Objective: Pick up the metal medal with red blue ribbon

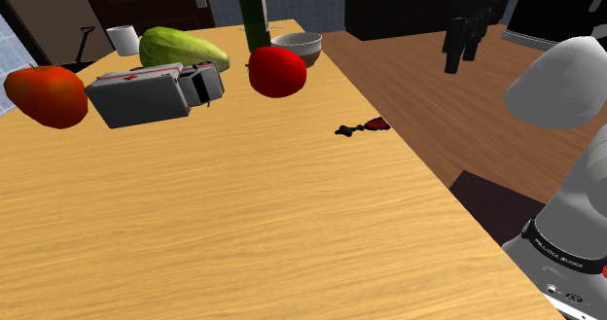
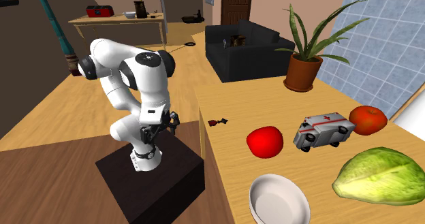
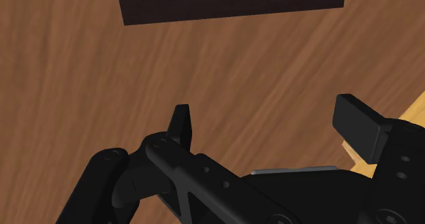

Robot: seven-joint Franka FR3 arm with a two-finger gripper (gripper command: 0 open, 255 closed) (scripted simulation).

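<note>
Wooden table (image 1: 243, 231) is carrying the medal (image 1: 362, 127) near its edge, while the gripper (image 3: 269, 124), fingers standing wide apart, is hanging higher beside it, facing the floor (image 3: 68, 86).

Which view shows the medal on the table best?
The shoulder view: the medal lies nearer there, so its red and dark parts can be told apart. In the second exterior view it is a tiny dark speck near the table edge. The wrist view faces the wooden floor.

The medal (image 1: 361, 127), well apart from the pincer (image 3: 267, 117), is too small for details to be told. The bottle (image 1: 254, 17) is cropped at its neck.
</note>
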